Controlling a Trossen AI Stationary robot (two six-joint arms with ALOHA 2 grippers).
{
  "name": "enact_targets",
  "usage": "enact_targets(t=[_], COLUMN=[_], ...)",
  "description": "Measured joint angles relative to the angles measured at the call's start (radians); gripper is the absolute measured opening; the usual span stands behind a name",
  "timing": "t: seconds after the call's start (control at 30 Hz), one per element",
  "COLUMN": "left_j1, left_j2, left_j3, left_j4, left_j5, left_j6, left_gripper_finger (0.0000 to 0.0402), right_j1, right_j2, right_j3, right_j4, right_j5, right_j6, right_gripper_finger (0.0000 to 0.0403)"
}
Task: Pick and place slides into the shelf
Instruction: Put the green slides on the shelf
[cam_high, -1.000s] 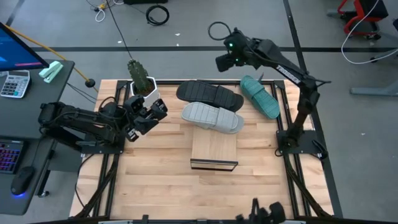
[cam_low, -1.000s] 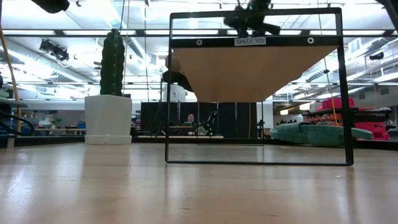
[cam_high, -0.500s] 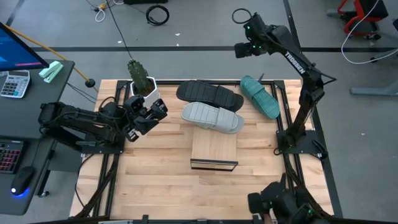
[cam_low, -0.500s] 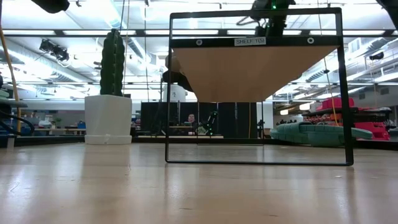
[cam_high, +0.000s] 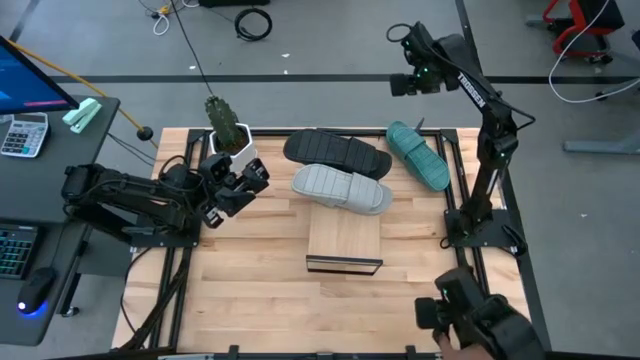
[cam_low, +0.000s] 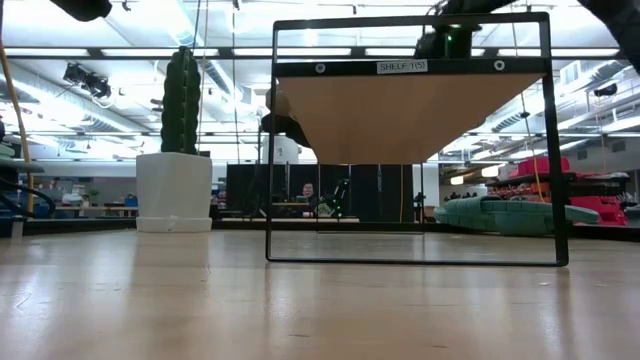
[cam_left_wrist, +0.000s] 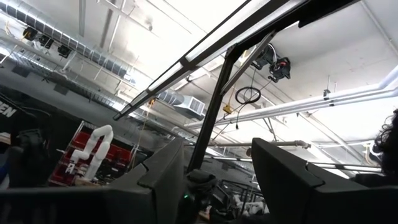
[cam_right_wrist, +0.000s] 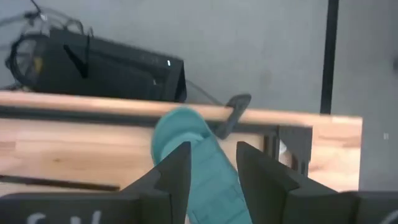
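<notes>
A slatted wooden table (cam_high: 250, 290) stands on a grey workshop floor. The shelf (cam_high: 345, 237) sits mid-table; the grey slide (cam_high: 341, 188) rests on its far end, and the black slide (cam_high: 337, 152) lies just behind, touching it. The teal slide (cam_high: 418, 154) lies apart near the far right corner. The right gripper (cam_high: 400, 84) hangs high beyond that edge, fingers (cam_right_wrist: 177, 171) parted and empty. The left gripper (cam_high: 245, 178) waits beside the potted plant (cam_high: 227, 125), jaws apart, empty.
</notes>
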Motion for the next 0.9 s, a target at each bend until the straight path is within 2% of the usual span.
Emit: enact_targets(t=[0.53, 0.9], left_j1=[0.000, 0.000], left_j2=[0.000, 0.000], left_j3=[0.000, 0.000], left_j4=[0.000, 0.000], left_j5=[0.000, 0.000], left_j6=[0.023, 0.026], left_gripper_finger=[0.0193, 0.0197], right_j1=[-0.078, -0.086], right_j2=[0.125, 0.166], right_j3=[0.000, -0.001], right_j4=[-0.120, -0.118], right_j5=[-0.046, -0.086], right_j6=[-0.023, -0.027], right_gripper_finger=[0.0135, 0.0135])
